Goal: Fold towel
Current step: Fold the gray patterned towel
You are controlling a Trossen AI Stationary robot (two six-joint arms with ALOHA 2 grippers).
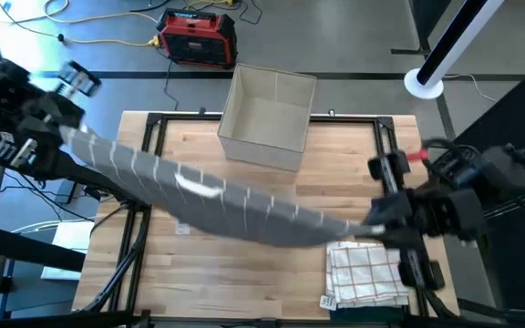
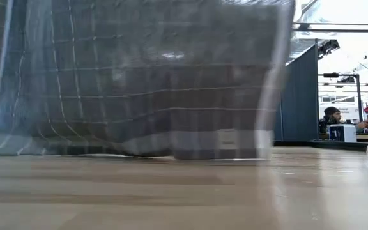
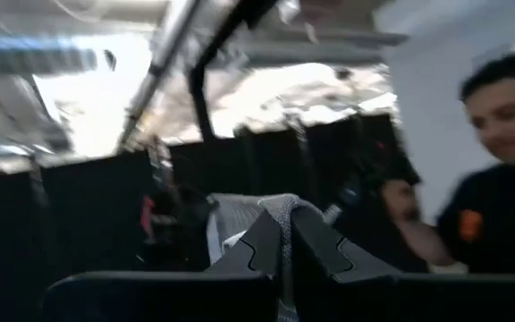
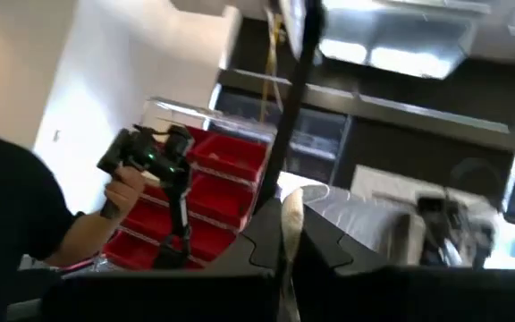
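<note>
**Grey towel stretched in the air between two arms**

Grey checked towel [image 1: 217, 200] hangs above the wooden table [image 1: 244, 273], pulled into a long band so it can be laid flat for folding. The left gripper [image 1: 73, 132] pinches one end at the table's far left edge; the right gripper [image 1: 376, 228] pinches the other end nearer the front right. Both wrist views show fingers closed on cloth. A folded white checked towel [image 1: 365, 273] lies below the right gripper, and a cardboard box [image 1: 267, 114] stands behind.
</note>
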